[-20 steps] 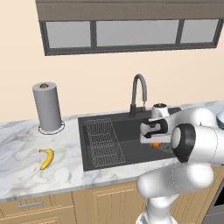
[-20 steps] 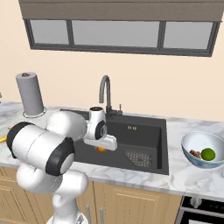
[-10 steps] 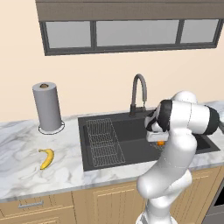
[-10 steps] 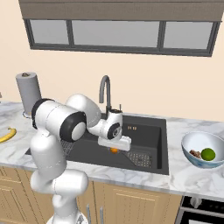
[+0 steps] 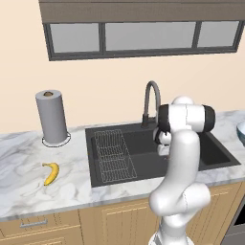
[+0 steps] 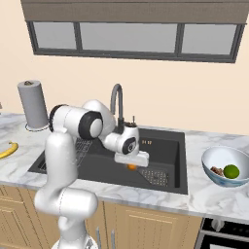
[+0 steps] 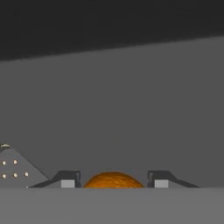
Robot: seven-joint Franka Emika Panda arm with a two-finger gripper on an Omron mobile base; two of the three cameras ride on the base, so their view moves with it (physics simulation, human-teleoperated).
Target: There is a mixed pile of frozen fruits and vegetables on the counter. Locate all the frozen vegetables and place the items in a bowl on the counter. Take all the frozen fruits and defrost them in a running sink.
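Evidently the claw (image 7: 113, 181) pinches the small orange (image 7: 113, 179): at the bottom centre of the hand view its two dark tips sit against either side of the fruit, and in the right base view the orange (image 6: 132, 167) shows as a small spot just under the hand, low over the black sink (image 6: 165, 146) at frame centre. By the look of it the fruit is light, round and firm, and if frozen probably slick, so a hold across its widest part seems the safe one; a pinch off that line could squirt it out. Ahead of the claw lies a bare dark basin floor with the drain grid (image 7: 13, 168) at lower left of the hand view, so room to set it down looks ample. In the left base view the wire rack (image 5: 112, 155) fills the left part of the basin and the faucet (image 5: 150, 103) curves up just behind the arm, so both are edges to keep off when lifting out. The banana (image 5: 50, 172) lies alone on the table (image 5: 28, 186) at lower left, well apart from the sink, and should be light and stiff, best taken across its middle. At right of the right base view the bowl (image 6: 214, 160) holds the green ball (image 6: 231, 171) and the brown lump (image 6: 217, 171).
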